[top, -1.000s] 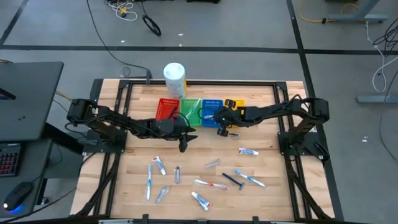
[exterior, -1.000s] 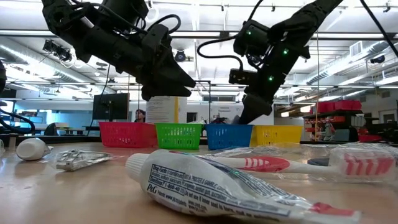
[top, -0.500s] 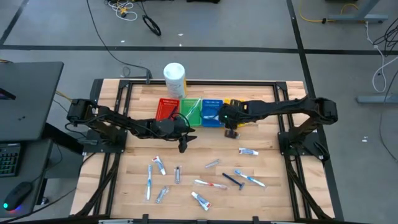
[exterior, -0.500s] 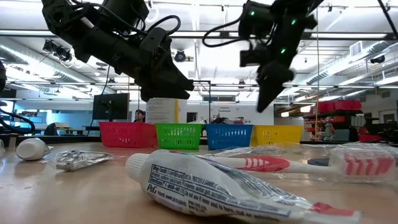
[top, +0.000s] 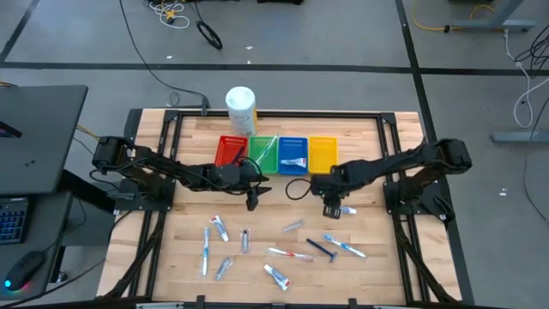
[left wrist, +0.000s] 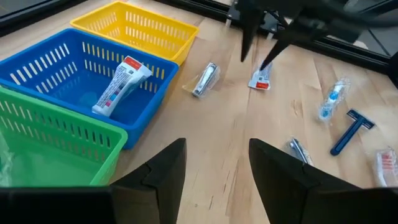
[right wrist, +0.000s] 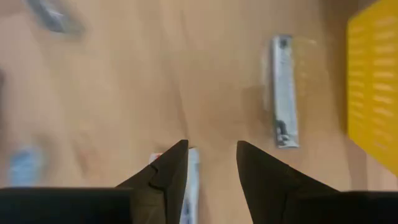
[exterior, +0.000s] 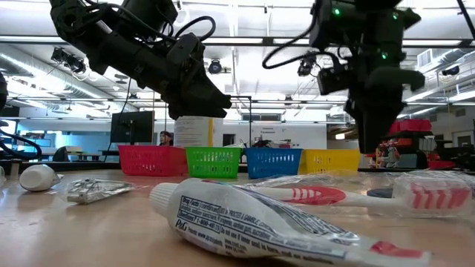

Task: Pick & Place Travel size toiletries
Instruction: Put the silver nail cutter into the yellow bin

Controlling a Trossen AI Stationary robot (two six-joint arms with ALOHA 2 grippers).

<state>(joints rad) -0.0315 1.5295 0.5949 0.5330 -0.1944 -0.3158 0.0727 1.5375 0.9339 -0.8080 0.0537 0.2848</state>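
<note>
The right hand (top: 330,206) hangs with fingers parted and nothing between them, directly above a small white tube (top: 344,209) lying toward the table's (top: 377,257) right edge. One tube (left wrist: 118,85) lies in the blue bin (top: 292,154). The left hand (top: 253,199), also open and empty, waits near the table's middle. Other toiletries (top: 290,254) are scattered toward the near edge.

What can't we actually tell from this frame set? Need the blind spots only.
- Green bin contents: left wrist view, cut off by the picture edge; high view too small.
- Red bin contents: high view, left arm crosses it; low view sees only its wall.
- White tube under the right gripper: right wrist view, mostly hidden by the fingers, so its print is unreadable.
- Far items in the right wrist view: blurred.
</note>
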